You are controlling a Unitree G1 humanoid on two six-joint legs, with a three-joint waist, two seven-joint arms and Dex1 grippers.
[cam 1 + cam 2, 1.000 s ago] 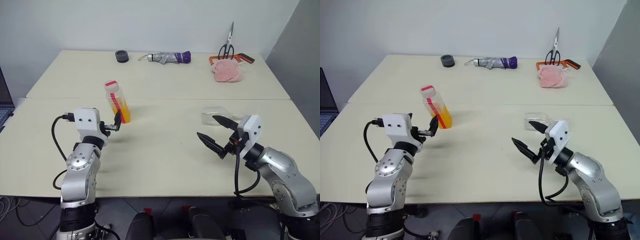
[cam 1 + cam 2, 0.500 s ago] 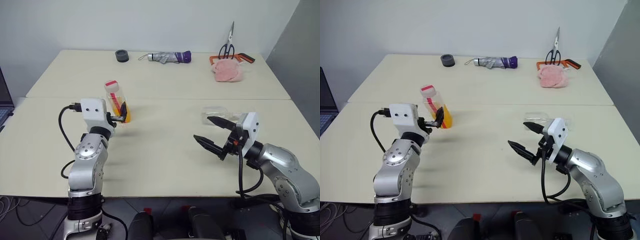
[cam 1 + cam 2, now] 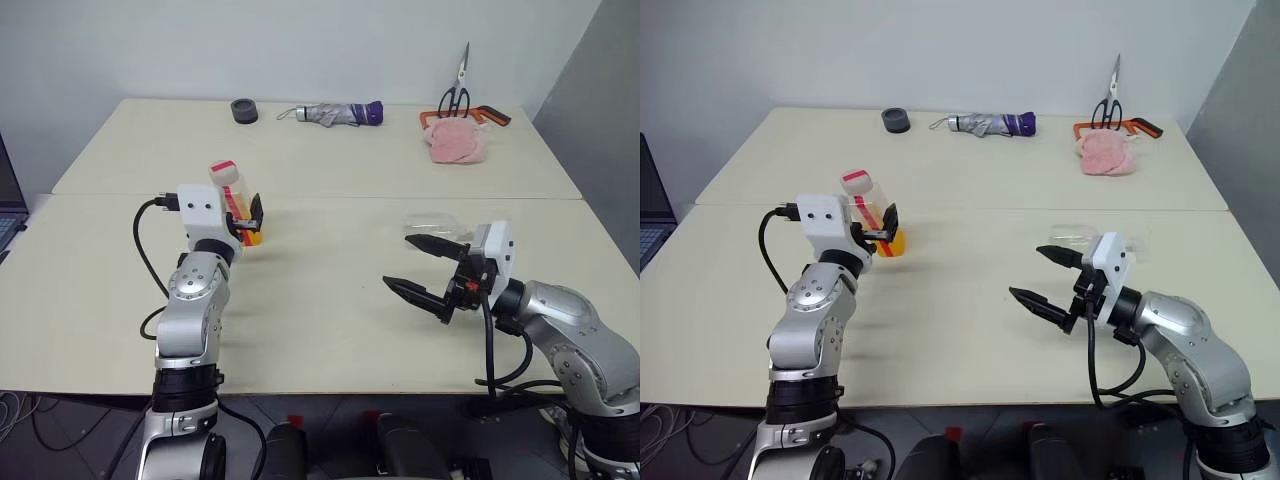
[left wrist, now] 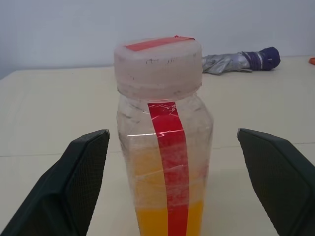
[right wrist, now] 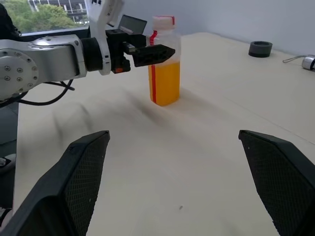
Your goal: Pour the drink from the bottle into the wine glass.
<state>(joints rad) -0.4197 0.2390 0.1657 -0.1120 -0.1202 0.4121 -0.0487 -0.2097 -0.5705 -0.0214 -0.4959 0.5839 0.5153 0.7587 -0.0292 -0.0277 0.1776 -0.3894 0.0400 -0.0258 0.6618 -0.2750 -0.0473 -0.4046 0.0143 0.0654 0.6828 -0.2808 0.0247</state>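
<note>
The bottle (image 4: 165,147) stands upright on the left part of the table, clear with a red stripe and a red-topped cap. The orange drink (image 4: 147,223) fills its lower part. My left gripper (image 3: 243,214) is open, with one finger on each side of the bottle and a gap on both sides. On the right, my right gripper (image 3: 400,262) is open and empty, pointing left above the table. A low clear object, apparently the wine glass (image 3: 432,224), lies just behind its upper finger, partly hidden.
Along the far edge lie a black round piece (image 3: 243,111), a folded umbrella (image 3: 330,115), scissors (image 3: 455,95) and a pink cloth (image 3: 455,142). A laptop edge (image 3: 8,210) shows at the far left. A seam crosses the table (image 3: 330,330) behind the bottle.
My left gripper has moved forward and up, so that its open fingers now flank the bottle. The right gripper has swung slightly to the left and stays open.
</note>
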